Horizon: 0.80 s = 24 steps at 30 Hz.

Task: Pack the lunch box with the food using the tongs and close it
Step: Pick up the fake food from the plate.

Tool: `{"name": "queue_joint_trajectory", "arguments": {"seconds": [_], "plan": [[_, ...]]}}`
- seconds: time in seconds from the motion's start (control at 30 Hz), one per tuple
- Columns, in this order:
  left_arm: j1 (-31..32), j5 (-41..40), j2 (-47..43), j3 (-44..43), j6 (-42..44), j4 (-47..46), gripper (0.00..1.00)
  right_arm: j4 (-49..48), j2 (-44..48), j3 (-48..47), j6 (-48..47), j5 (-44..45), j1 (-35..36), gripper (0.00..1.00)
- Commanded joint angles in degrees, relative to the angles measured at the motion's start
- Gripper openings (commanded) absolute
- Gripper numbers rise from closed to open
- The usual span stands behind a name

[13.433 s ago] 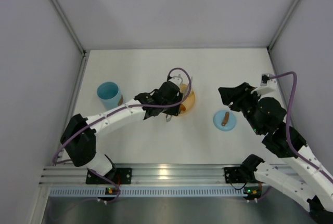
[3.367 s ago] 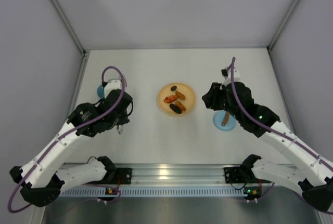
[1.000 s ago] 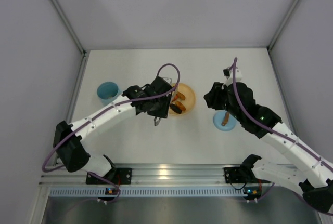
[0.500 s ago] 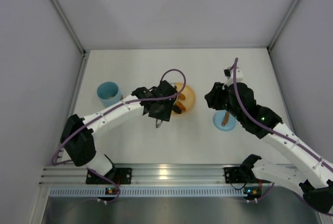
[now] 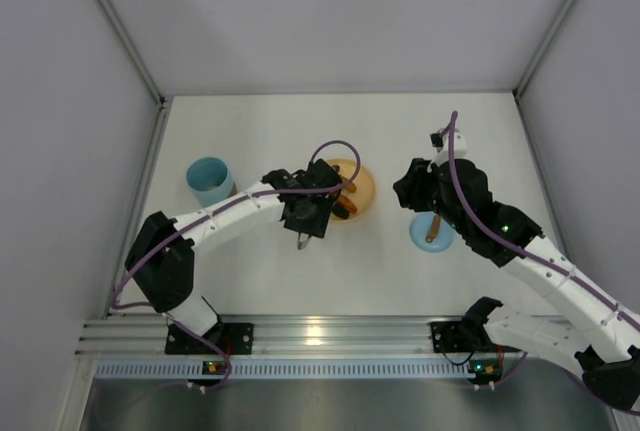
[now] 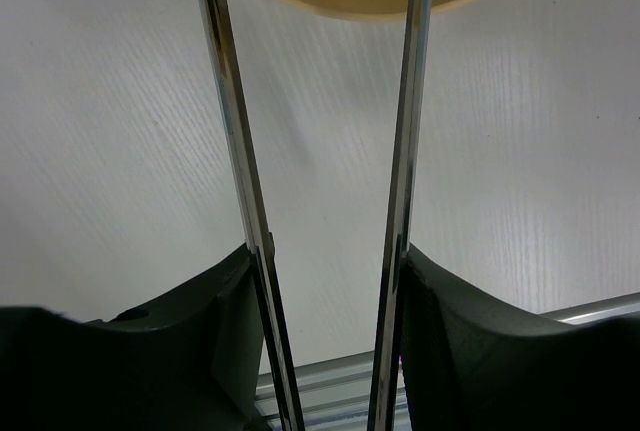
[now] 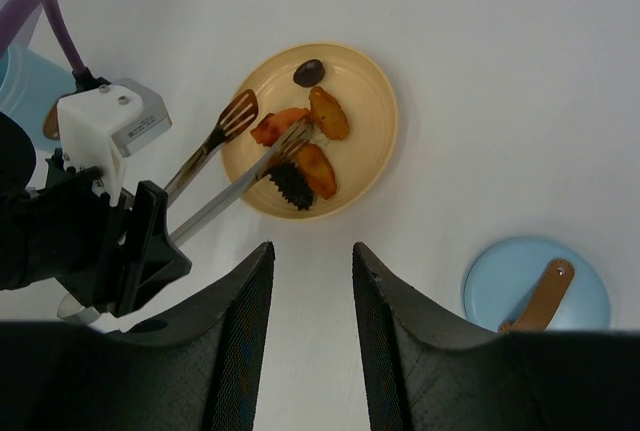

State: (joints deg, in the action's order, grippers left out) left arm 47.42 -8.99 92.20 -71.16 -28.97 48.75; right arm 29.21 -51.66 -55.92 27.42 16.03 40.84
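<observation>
My left gripper (image 5: 305, 215) is shut on the silver tongs (image 7: 230, 191); their two arms (image 6: 232, 131) run between my fingers toward the orange plate (image 7: 365, 101). The tong tips are spread over the plate, one by a red-orange piece of food (image 7: 280, 126), the other off to its left. Orange (image 7: 328, 113), dark brown (image 7: 308, 72) and black (image 7: 290, 186) pieces also lie there. The light blue lunch box (image 5: 208, 181) stands open at the left. Its lid (image 5: 432, 231) with the brown knob lies right of the plate. My right gripper (image 7: 310, 261) hovers open and empty between plate and lid.
Grey walls (image 5: 90, 101) enclose the white table on three sides. An aluminium rail (image 5: 320, 336) runs along the near edge by the arm bases. The right arm's purple cable (image 5: 448, 151) loops above its wrist.
The left arm has swung from the lunch box back to the plate, bringing the tong tips over the food, and the tong arms have spread wider. The right arm has moved lower.
</observation>
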Motion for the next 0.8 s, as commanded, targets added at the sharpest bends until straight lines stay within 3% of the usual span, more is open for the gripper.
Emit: {"name": "queue_joint_trajectory", "arguments": {"seconds": [0.0, 0.77], "plan": [[-0.7, -0.5, 0.5, 0.1, 0.8, -2.8, 0.54, 0.8, 0.6, -1.1, -0.8, 0.8, 0.6, 0.37], [-3.2, 1.3, 1.3, -1.6, 1.2, -1.1, 0.47, -1.1, -0.4, -0.7, -0.1, -1.0, 0.5, 0.37]]}}
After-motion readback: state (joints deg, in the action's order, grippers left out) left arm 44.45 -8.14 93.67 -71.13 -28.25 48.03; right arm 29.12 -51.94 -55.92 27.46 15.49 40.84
